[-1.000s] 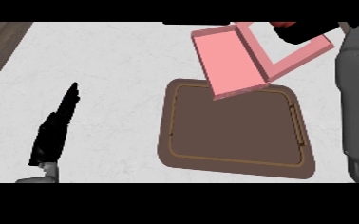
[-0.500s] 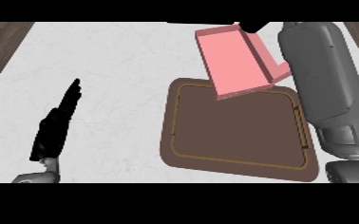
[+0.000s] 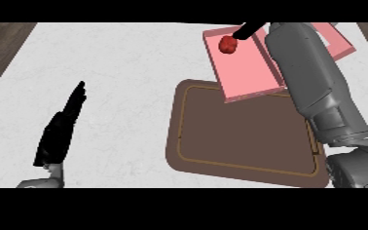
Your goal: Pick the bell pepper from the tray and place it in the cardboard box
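Note:
A red bell pepper [image 3: 229,44] lies inside the pink cardboard box [image 3: 248,73], near its far left corner. My right hand [image 3: 248,29] shows only as straight black fingers just above and to the right of the pepper, their tips at its edge and not curled round it. The grey right forearm [image 3: 310,80] crosses the right half of the box and hides it. The brown tray [image 3: 241,134] lies nearer to me with nothing on it; the box's near end overlaps its far edge. My left hand [image 3: 61,126] rests open at the lower left, fingers straight.
The white marble counter [image 3: 122,63] stretches to the left of the tray and box. A strip of dark wooden floor [image 3: 13,36] shows beyond the counter's far left edge.
The right forearm has come further into view over the box, and the pepper now shows lying in the box under the fingers. The left hand has stayed put.

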### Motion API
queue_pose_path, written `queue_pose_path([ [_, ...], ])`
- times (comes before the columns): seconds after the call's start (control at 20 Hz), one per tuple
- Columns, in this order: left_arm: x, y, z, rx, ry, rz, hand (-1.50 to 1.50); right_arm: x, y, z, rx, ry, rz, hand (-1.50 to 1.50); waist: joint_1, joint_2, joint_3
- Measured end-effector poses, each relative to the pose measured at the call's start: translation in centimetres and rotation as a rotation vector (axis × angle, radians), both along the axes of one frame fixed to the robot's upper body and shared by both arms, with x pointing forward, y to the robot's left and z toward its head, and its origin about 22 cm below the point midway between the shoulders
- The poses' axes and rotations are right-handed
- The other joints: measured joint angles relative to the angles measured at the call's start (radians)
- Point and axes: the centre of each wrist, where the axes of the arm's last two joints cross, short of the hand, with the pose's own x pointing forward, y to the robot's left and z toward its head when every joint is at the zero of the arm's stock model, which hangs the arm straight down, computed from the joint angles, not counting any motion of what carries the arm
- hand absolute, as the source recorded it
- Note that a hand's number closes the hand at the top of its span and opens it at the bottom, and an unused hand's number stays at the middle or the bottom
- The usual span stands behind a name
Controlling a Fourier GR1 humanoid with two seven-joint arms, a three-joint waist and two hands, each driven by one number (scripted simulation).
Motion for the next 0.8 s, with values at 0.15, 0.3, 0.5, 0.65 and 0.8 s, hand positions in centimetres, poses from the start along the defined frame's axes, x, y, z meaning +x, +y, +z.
queue_pose_path([
  [0.15,-0.1,-0.4,0.1,-0.003,-0.003,-0.005,0.0,0.1,-0.3,-1.6,0.034,-0.01,-0.007,-1.5,0.002,0.001,0.0],
  [0.3,-0.1,0.0,0.4,0.002,-0.008,-0.003,0.0,0.2,-0.5,-2.3,0.098,-0.068,-0.03,-1.5,0.003,0.002,0.001],
  [0.5,0.1,-0.1,0.6,-0.001,-0.005,-0.005,0.0,0.4,-1.3,-1.4,0.222,-0.212,-0.119,-1.5,0.002,0.003,0.001],
  [0.65,0.0,0.2,0.4,-0.001,-0.003,0.0,0.0,0.4,-2.8,-1.0,0.32,-0.308,-0.182,-1.5,-0.005,0.001,0.001],
  [0.8,-0.2,0.5,0.3,-0.001,0.006,0.006,0.0,0.3,-4.9,-0.2,0.43,-0.386,-0.221,-1.5,-0.015,-0.004,0.001],
])
